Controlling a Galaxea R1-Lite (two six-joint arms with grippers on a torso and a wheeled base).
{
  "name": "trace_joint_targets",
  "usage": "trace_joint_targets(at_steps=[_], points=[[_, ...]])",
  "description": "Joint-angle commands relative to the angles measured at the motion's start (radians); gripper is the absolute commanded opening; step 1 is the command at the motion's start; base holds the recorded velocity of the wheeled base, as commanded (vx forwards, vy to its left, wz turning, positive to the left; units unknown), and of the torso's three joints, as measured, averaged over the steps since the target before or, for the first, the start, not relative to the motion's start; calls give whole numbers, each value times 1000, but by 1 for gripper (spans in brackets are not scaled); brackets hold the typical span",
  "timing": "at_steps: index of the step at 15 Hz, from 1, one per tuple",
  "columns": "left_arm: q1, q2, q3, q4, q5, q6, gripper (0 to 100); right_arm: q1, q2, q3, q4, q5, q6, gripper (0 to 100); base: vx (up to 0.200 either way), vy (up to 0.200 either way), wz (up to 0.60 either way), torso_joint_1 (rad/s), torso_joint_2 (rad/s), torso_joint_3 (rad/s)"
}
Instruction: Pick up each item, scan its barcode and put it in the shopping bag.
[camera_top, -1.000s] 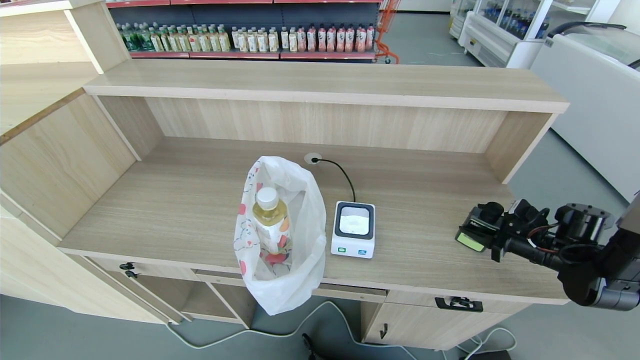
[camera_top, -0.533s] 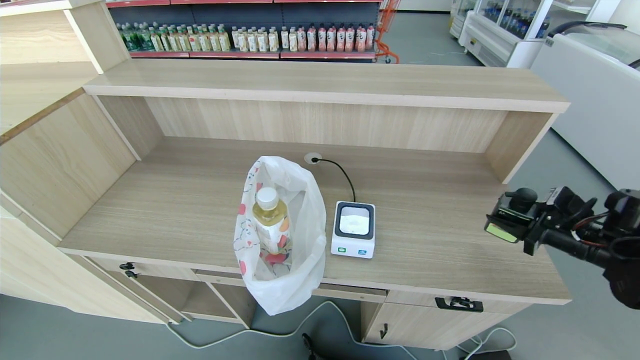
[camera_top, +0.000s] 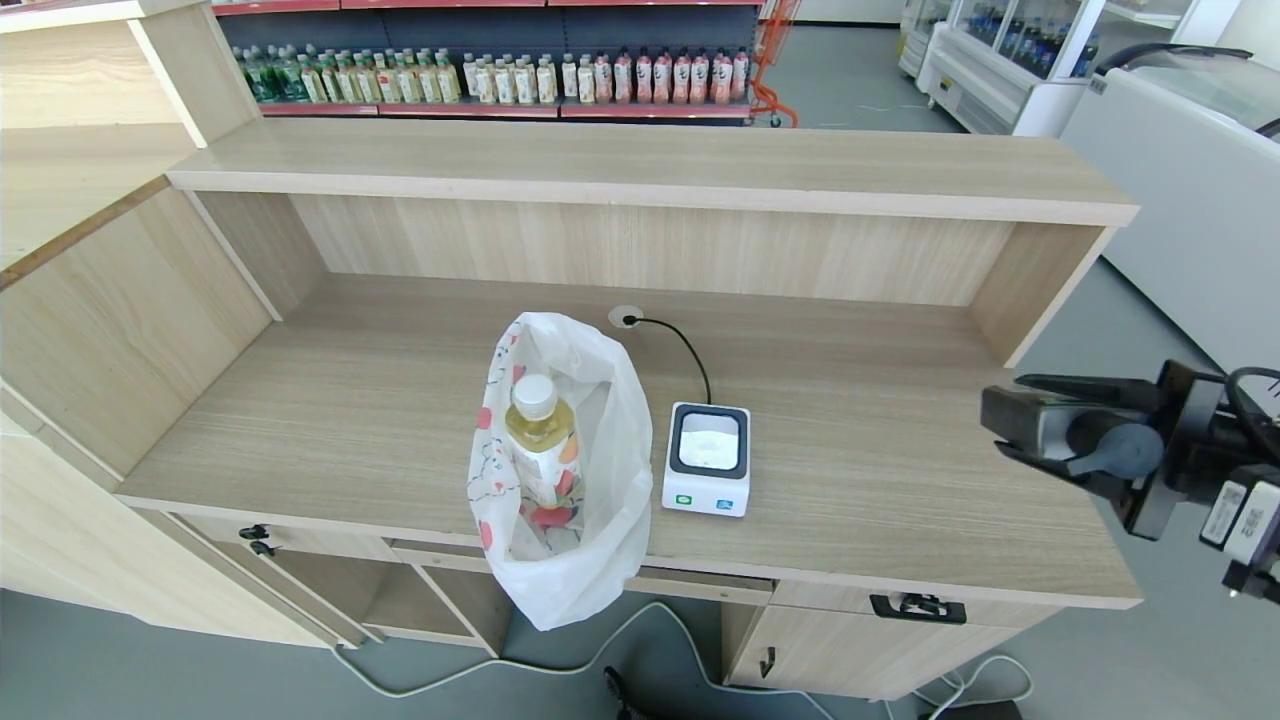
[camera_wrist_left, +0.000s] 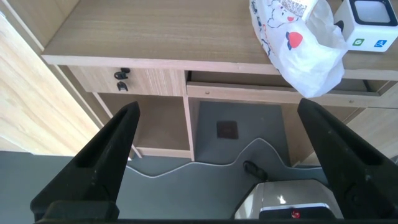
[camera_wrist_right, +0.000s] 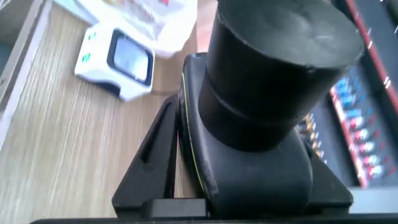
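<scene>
White-capped and filled with pale yellow drink, the bottle (camera_top: 540, 440) stands upright inside the white plastic shopping bag (camera_top: 600, 400), near the middle of the counter's (camera_top: 850, 420) front edge. Its label is printed with red and orange shapes. The bag's lower part sags over that edge, so I judge the likeliest trouble is the bag sliding off under the bottle's weight, or when another item drops in. Just beside the bag, toward the right edge, sits the barcode scanner (camera_top: 707, 458). The left gripper (camera_wrist_left: 217, 109) hangs below the front edge, fingers wide apart and empty. The right gripper (camera_top: 1005, 422) hovers at the right edge, and it is closed on a black object.
</scene>
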Motion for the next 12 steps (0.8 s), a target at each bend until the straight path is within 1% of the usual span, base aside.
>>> trace_joint_targets(at_steps=[1, 2, 3, 4, 5, 6, 7, 8, 10, 12], points=[[0, 2, 0, 0, 0, 0, 100, 310, -41, -11, -84, -82, -182, 0, 0, 0, 0, 0, 0, 0], [0, 2, 0, 0, 0, 0, 100, 382, -28, -11, -180, -119, -246, 0, 0, 0, 0, 0, 0, 0], [0, 2, 0, 0, 0, 0, 100, 458, -6, -7, -295, -134, -287, 0, 0, 0, 0, 0, 0, 0], [0, 2, 0, 0, 0, 0, 100, 518, 12, -5, -401, -142, -301, 0, 0, 0, 0, 0, 0, 0], [0, 2, 0, 0, 0, 0, 100, 549, 34, -5, -481, -165, -315, 0, 0, 0, 0, 0, 0, 0], [0, 2, 0, 0, 0, 0, 100, 575, 48, -7, -567, -181, -358, 0, 0, 0, 0, 0, 0, 0], [0, 2, 0, 0, 0, 0, 100, 587, 51, -5, -613, -181, -383, 0, 0, 0, 0, 0, 0, 0], [0, 2, 0, 0, 0, 0, 100, 623, 75, 18, -659, -175, -430, 0, 0, 0, 0, 0, 0, 0], [0, 2, 0, 0, 0, 0, 100, 704, 98, 22, -659, -168, -501, 0, 0, 0, 0, 0, 0, 0], [0, 2, 0, 0, 0, 0, 100, 771, 106, 24, -659, -168, -534, 0, 0, 0, 0, 0, 0, 0]])
